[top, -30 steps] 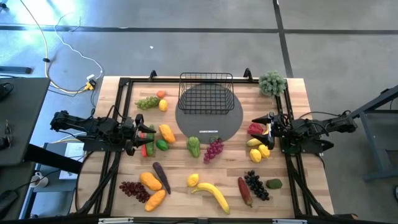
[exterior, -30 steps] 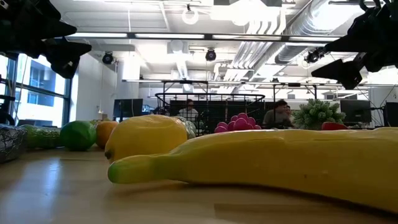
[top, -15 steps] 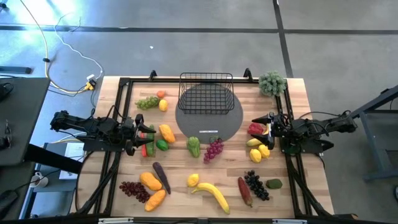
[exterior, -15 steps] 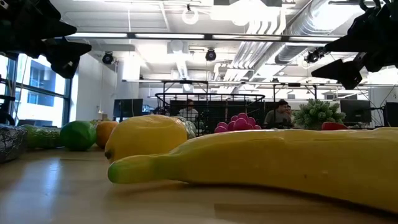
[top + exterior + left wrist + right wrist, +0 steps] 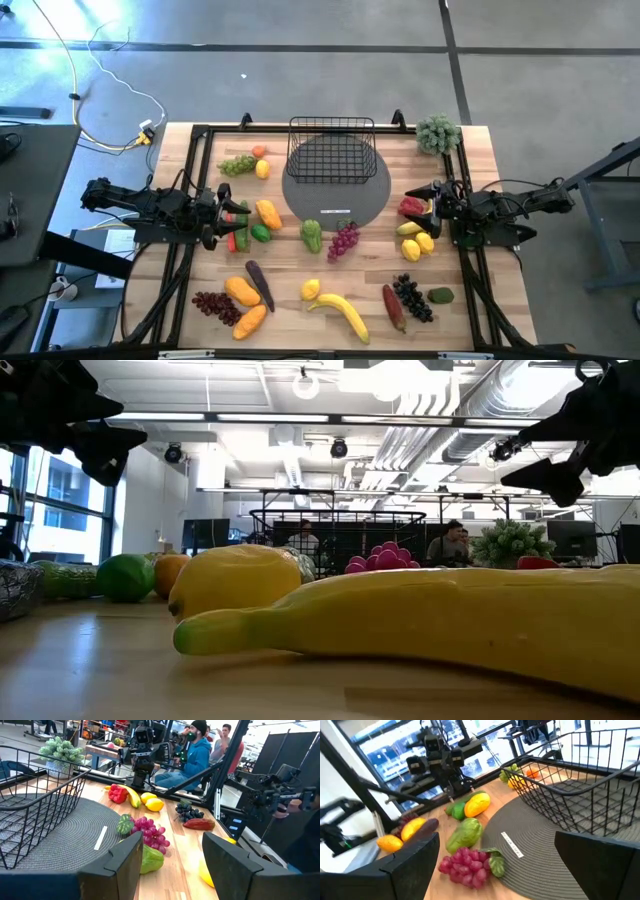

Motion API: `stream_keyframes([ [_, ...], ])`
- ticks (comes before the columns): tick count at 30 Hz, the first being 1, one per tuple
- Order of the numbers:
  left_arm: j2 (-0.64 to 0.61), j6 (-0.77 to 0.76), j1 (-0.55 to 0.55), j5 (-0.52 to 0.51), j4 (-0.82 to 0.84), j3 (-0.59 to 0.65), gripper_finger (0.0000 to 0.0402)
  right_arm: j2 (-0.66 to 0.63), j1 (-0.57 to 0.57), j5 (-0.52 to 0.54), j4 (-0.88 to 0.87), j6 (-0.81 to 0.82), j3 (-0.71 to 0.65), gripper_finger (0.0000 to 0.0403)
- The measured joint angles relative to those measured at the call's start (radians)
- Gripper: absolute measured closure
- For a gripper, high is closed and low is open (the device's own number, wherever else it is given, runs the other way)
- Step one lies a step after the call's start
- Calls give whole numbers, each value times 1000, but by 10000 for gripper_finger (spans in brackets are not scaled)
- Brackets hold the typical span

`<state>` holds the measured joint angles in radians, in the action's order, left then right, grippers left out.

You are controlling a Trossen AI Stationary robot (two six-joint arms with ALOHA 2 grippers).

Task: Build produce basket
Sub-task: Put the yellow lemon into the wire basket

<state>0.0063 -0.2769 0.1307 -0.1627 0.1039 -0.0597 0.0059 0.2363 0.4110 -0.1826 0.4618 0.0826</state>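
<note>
Both claws, left point(image 5: 222, 222) and right point(image 5: 432, 207), are hanging released by the table's side edges; the fruit point(image 5: 345, 239) looks light, slippery; grip midbody.

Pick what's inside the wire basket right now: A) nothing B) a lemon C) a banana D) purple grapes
A: in the high view the basket on the grey disc shows only bare mesh, while the banana, the purple grapes and the lemon all lie on the table outside it.

one basket point(image 5: 332, 150), two bananas point(image 5: 342, 312), four grape bunches point(image 5: 343, 240)
</note>
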Motion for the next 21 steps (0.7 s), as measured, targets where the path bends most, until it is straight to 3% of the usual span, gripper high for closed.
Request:
stream_keyframes([
  [9,0,0,0,0,0,0,208,2,0,2,29,124,42,24],
  [15,0,0,0,0,0,0,208,15,0,83,10,167,142,24],
  [21,0,0,0,0,0,0,208,135,0,138,-96,277,279,24],
])
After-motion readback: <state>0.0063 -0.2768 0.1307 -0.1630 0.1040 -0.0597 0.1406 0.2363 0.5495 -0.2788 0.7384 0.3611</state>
